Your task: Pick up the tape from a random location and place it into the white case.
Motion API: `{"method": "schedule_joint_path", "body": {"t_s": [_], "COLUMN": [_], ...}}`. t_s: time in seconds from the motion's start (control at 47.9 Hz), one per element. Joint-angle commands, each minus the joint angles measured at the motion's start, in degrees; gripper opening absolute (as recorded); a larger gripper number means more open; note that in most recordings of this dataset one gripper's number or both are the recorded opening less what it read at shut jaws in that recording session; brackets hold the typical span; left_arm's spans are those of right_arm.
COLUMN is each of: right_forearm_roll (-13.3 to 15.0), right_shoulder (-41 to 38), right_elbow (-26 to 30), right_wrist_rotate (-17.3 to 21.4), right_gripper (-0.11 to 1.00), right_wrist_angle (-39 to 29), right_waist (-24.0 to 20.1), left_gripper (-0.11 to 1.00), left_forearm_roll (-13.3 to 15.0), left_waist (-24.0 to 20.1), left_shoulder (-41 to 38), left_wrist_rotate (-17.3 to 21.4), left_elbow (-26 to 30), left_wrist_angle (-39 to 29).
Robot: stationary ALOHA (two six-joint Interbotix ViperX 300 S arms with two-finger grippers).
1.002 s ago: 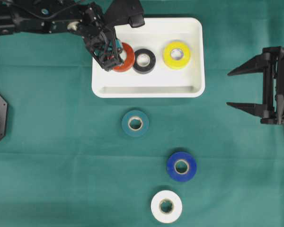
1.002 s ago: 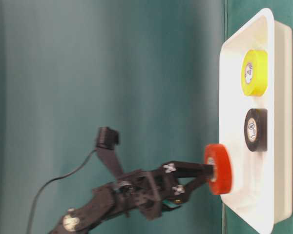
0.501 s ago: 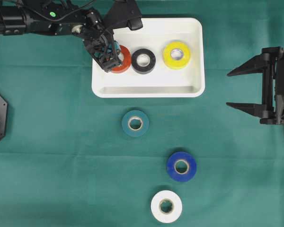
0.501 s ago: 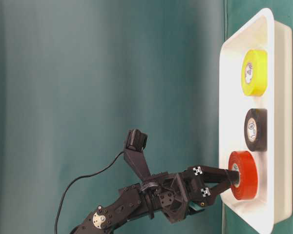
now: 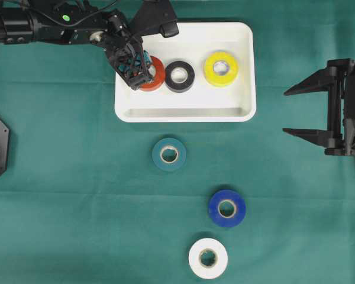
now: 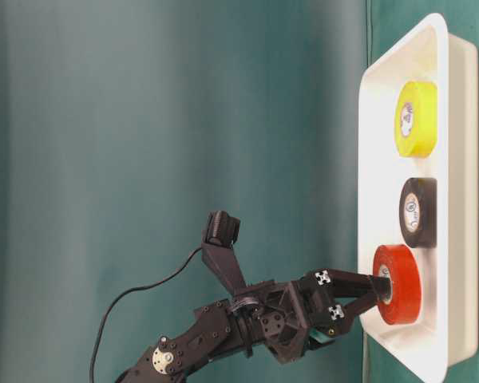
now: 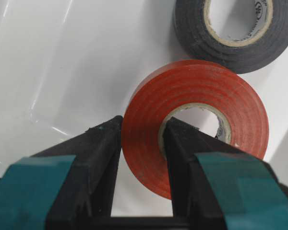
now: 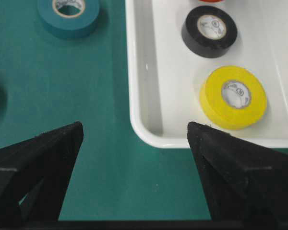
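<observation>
**Red tape held just above the white case's floor, release not yet begun**

Red tape (image 7: 194, 124) hangs just above the floor of the white case (image 5: 242, 71), at its left end, just beside the black tape (image 5: 180, 76), with the yellow tape (image 5: 220, 68) further along. The left end effector (image 7: 141, 158) straddles the roll's wall, one finger inside the core, one outside; it still grips. Judged step: lowering. Next, once the roll is down, the fingers should part fully and lift straight out without dragging the roll. The left arm reaches in over the case's left rim, wrist pitched down. The right end effector (image 5: 296, 111) hangs wide open, empty, well apart over the bench (image 5: 77, 207).
</observation>
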State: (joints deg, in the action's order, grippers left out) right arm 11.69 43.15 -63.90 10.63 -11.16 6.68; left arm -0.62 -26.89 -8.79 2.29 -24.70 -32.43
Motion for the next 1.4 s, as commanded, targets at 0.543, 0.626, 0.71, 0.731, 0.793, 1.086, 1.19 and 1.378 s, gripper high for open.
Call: {"method": "schedule_joint_path", "body": {"t_s": [0.543, 0.626, 0.71, 0.731, 0.793, 1.086, 1.19, 1.378], "right_forearm_roll": [0.09, 0.09, 0.09, 0.09, 0.09, 0.09, 0.09, 0.09], "right_shoulder": [-0.09, -0.09, -0.09, -0.09, -0.09, -0.09, -0.09, -0.09], "right_elbow": [1.58, 1.58, 1.67, 1.67, 1.67, 1.93, 2.2, 2.37], "right_wrist_rotate": [0.09, 0.09, 0.09, 0.09, 0.09, 0.09, 0.09, 0.09], "right_gripper": [0.88, 0.88, 0.88, 0.88, 0.88, 0.88, 0.88, 0.88], "right_wrist_angle": [0.26, 0.26, 0.26, 0.26, 0.26, -0.62, -1.05, -1.32], "right_waist": [-0.09, -0.09, -0.09, -0.09, -0.09, -0.09, -0.09, -0.09], "left_gripper": [0.94, 0.94, 0.94, 0.94, 0.94, 0.94, 0.94, 0.94], "left_forearm_roll": [-0.09, 0.0, -0.09, 0.0, -0.09, -0.09, -0.09, 0.0], "left_waist": [-0.18, -0.18, -0.18, -0.18, -0.18, 0.44, 0.62, 0.62], "left_shoulder": [1.23, 1.23, 1.23, 1.23, 1.41, 5.01, 7.03, 9.49], "left_wrist_rotate": [3.52, 3.52, 3.52, 3.52, 3.6, 3.52, 3.6, 3.69], "left_elbow": [0.09, 0.09, 0.09, 0.09, 0.09, 0.7, 1.58, 2.37], "left_wrist_angle": [-0.09, -0.09, -0.09, -0.09, -0.09, -1.05, -2.99, -5.19]}}
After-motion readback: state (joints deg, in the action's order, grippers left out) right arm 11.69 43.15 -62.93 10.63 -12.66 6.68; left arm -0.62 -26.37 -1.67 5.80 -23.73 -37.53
